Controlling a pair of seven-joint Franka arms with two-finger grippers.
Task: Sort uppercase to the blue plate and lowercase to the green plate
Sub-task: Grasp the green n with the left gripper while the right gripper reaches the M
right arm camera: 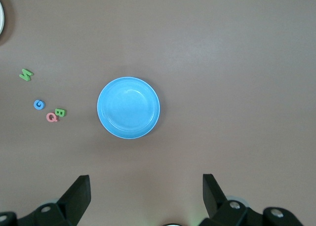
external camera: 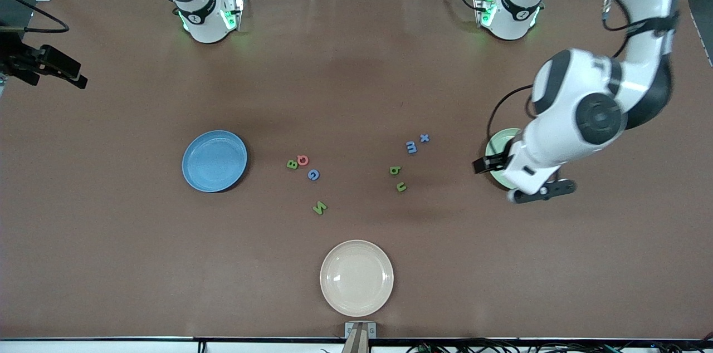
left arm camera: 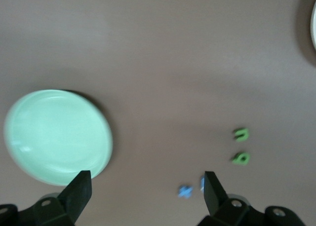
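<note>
The left pincer (left arm camera: 145,184) hangs wide open and empty above the green plate (external camera: 497,148); the right pincer (right arm camera: 145,186), likewise open and empty, is over the tabletop (external camera: 111,241) near the blue plate (external camera: 214,161).

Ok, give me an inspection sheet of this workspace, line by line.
Surface: brown table, flat.
Job's things: blue plate and green plate hold nothing; capitals B, Q, G, N lie beside the blue plate; lowercase m, x, b, u lie toward the green plate.
Clutter: cream plate, nearest the front camera.
Grippers: left gripper open over the green plate; right gripper open, high above bare tabletop, waiting.
Cables: by both bases.
Surroundings: grey floor, metal frame parts.
</note>
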